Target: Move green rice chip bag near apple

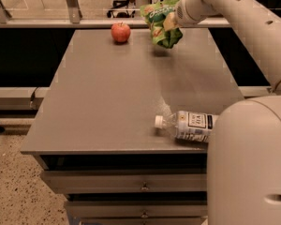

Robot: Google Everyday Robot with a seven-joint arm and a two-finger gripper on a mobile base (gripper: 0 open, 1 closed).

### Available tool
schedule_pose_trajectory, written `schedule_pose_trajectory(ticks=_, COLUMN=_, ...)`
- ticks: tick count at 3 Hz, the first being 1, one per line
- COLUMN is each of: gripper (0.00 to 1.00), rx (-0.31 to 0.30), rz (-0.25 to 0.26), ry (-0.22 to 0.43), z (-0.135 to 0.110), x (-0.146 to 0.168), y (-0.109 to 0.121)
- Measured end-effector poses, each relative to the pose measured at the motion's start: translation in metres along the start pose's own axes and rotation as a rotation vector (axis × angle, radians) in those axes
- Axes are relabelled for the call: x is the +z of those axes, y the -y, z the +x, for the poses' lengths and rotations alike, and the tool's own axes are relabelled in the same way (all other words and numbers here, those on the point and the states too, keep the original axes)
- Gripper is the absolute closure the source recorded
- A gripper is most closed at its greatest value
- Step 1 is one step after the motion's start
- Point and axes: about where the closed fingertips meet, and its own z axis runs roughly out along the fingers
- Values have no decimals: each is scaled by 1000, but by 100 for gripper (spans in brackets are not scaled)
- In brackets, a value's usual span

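Observation:
The green rice chip bag (162, 22) is a crinkled light-green pouch with a dark green oval. It hangs in the air above the far part of the grey table (112, 102). My gripper (174, 18) is shut on the bag's right side, at the end of my white arm (234, 13) reaching in from the right. The apple (121, 32) is small and red and sits on the table near its far edge, to the left of the bag. A gap of bare tabletop lies between the apple and the bag's shadow.
A clear plastic bottle (186, 125) with a white label lies on its side near the table's front right edge. My white body (250, 168) fills the lower right. Drawers (131, 186) sit under the tabletop. A rail (61, 22) runs behind the table.

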Motion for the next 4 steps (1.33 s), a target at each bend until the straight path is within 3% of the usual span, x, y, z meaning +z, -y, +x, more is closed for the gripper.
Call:
schedule_pose_trajectory(ticks=2, gripper=97, rx=44, rz=-21, ry=-16, z=-8, x=33, y=-14)
schedule_pose_trajectory(ticks=4, gripper=44, rx=65, rz=-33, ry=-41, z=-11, x=46, y=-22)
